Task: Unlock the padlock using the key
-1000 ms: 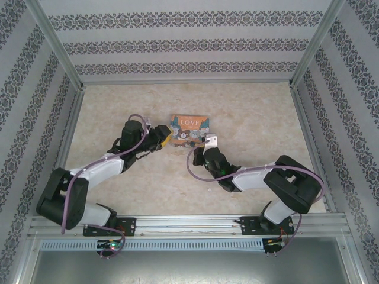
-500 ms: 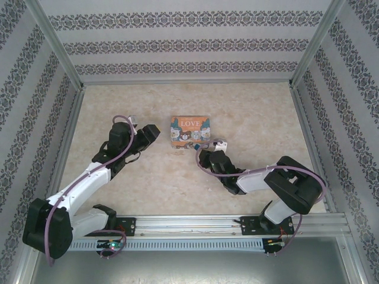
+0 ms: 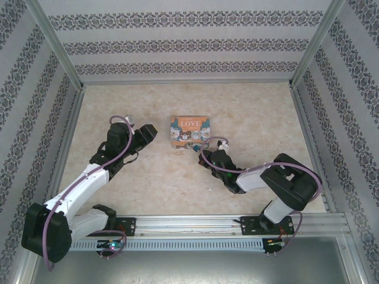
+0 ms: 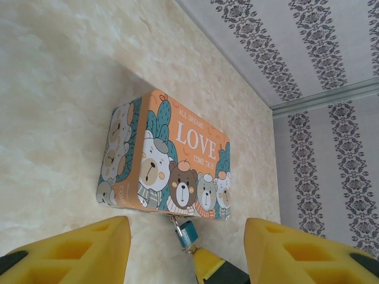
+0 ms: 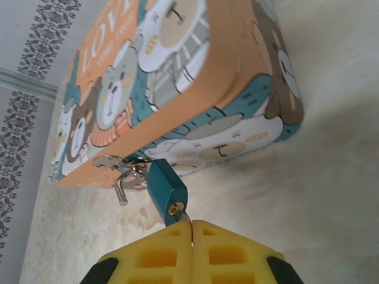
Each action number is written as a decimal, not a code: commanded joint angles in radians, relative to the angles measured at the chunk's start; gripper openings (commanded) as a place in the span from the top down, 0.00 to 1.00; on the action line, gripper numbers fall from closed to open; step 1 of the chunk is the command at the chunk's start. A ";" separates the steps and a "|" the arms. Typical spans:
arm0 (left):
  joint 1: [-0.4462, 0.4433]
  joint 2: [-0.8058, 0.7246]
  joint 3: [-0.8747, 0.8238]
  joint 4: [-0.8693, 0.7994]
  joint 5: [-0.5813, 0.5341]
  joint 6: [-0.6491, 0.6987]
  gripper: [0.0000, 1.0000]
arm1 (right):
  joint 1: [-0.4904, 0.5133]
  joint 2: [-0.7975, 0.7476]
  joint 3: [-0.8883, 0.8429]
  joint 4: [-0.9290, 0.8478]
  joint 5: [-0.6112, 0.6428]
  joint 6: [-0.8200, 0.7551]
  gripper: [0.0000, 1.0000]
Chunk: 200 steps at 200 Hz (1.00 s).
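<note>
Below the padlock (image 5: 167,189), key (image 5: 184,216) nearly all hidden between closed right fingers (image 5: 157,255).

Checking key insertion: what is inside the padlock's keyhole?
A thin silvery key blade runs from the padlock's keyhole into the shut right tool. Its head is covered by the yellow pads; its depth inside cannot be seen.

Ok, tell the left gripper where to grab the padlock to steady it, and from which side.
Pinch the padlock by its teal body, across the flat faces, coming in from the left. Its shackle is hooked to the box and the right gripper with the key fills the keyhole end, so likely only the sides are free.
</note>
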<state>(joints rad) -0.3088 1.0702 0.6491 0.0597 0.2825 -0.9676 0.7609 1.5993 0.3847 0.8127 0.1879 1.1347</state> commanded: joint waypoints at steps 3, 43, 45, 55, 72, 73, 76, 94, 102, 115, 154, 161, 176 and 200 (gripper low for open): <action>0.017 -0.015 0.035 -0.018 -0.014 0.029 0.47 | -0.012 0.019 -0.004 0.029 -0.028 0.060 1.00; 0.022 -0.024 0.025 -0.023 -0.015 0.026 0.47 | -0.021 0.065 0.006 0.031 -0.051 0.090 1.00; 0.022 -0.025 0.026 -0.024 -0.016 0.026 0.47 | -0.021 0.067 0.006 0.031 -0.051 0.092 1.00; 0.022 -0.029 0.023 -0.025 -0.016 0.023 0.47 | -0.022 0.075 0.004 0.031 -0.050 0.103 1.00; 0.023 -0.039 0.017 -0.031 -0.022 0.023 0.46 | -0.025 0.071 -0.006 0.027 -0.036 0.118 0.96; 0.023 -0.040 0.017 -0.032 -0.023 0.023 0.46 | -0.025 0.070 -0.006 0.026 -0.035 0.118 0.95; 0.024 -0.043 0.017 -0.033 -0.025 0.023 0.46 | -0.025 0.068 -0.007 0.024 -0.032 0.119 0.93; 0.026 -0.056 0.012 -0.039 -0.036 0.024 0.46 | -0.026 0.045 -0.010 0.002 -0.025 0.104 0.87; 0.025 -0.061 0.011 -0.042 -0.039 0.023 0.46 | -0.025 0.031 -0.009 -0.010 -0.025 0.091 0.84; 0.025 -0.065 0.009 -0.045 -0.047 0.025 0.45 | -0.026 0.005 -0.008 -0.038 -0.021 0.063 0.79; 0.027 -0.078 0.008 -0.055 -0.058 0.029 0.40 | -0.036 -0.112 0.022 -0.196 -0.027 -0.121 0.54; 0.027 -0.080 0.009 -0.057 -0.060 0.030 0.39 | -0.040 -0.132 0.029 -0.215 -0.039 -0.172 0.48; 0.029 -0.085 0.007 -0.061 -0.064 0.030 0.38 | -0.059 -0.167 0.047 -0.262 -0.079 -0.241 0.36; 0.032 -0.096 -0.001 -0.063 -0.070 0.029 0.37 | -0.112 -0.164 0.061 -0.262 -0.227 -0.327 0.16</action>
<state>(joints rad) -0.2962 0.9993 0.6529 0.0223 0.2310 -0.9600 0.6914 1.4422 0.4152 0.6041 0.0956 0.9619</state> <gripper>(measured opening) 0.629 0.767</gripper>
